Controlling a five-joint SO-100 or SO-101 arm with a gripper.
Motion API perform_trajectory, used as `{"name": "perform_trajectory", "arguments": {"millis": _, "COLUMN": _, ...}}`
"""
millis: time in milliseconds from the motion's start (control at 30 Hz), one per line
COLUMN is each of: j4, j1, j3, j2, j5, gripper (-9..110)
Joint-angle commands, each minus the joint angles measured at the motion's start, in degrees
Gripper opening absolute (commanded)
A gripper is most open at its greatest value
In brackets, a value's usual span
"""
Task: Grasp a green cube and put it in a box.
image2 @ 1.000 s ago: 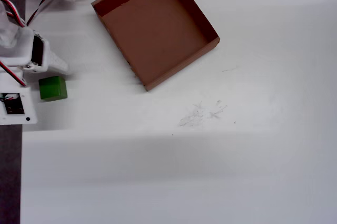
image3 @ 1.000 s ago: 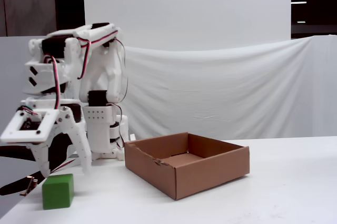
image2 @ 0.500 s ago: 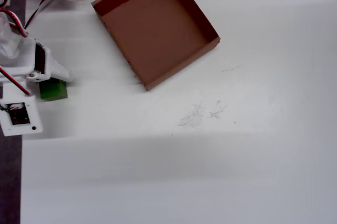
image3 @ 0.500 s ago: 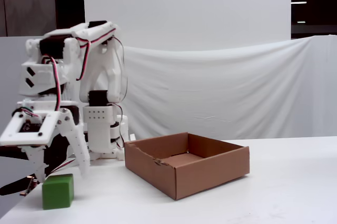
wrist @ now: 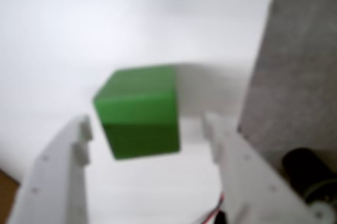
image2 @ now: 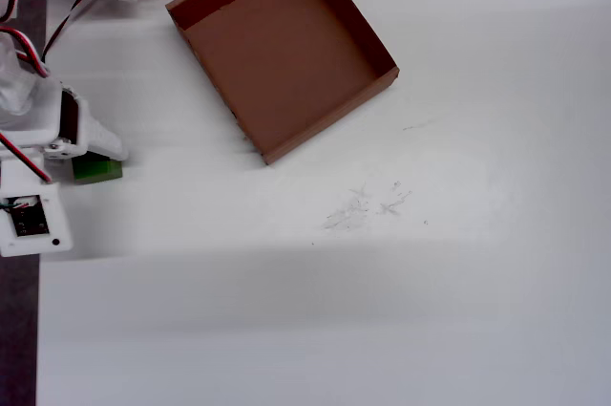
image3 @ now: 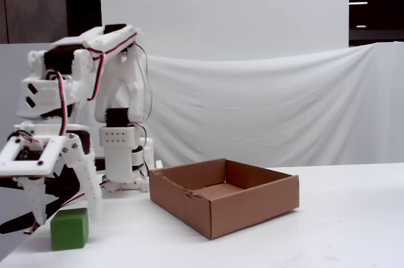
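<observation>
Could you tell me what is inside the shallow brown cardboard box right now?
Nothing: the shallow brown cardboard box shows only bare floor from overhead. The small green cube sits outside on the white table, partly covered by the gripper.

No readable text, labels, brands, numbers or signs anywhere in the wrist, overhead or fixed views.

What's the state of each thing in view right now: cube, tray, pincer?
Small bright-green cube: resting on the white table, ungrasped, sitting between the pincer's fingers.
Shallow brown cardboard tray: upright, empty, apart from the cube.
White two-finger pincer: open, straddling the cube, with a gap visible on both sides in the wrist view.
</observation>
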Motion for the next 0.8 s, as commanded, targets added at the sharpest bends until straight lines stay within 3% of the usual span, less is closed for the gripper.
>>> {"name": "perform_trajectory", "arguments": {"millis": 0, "j4": -0.6, "j1": -0.4, "j3": -3.1, "j2": -0.3, "j5": -1.3, "gripper": 30}}
{"name": "perform_trajectory", "arguments": {"millis": 767, "j4": -3.6, "j1": -2.6, "j3": -3.3, "j2": -5.5, "j5": -0.7, "gripper": 25}}
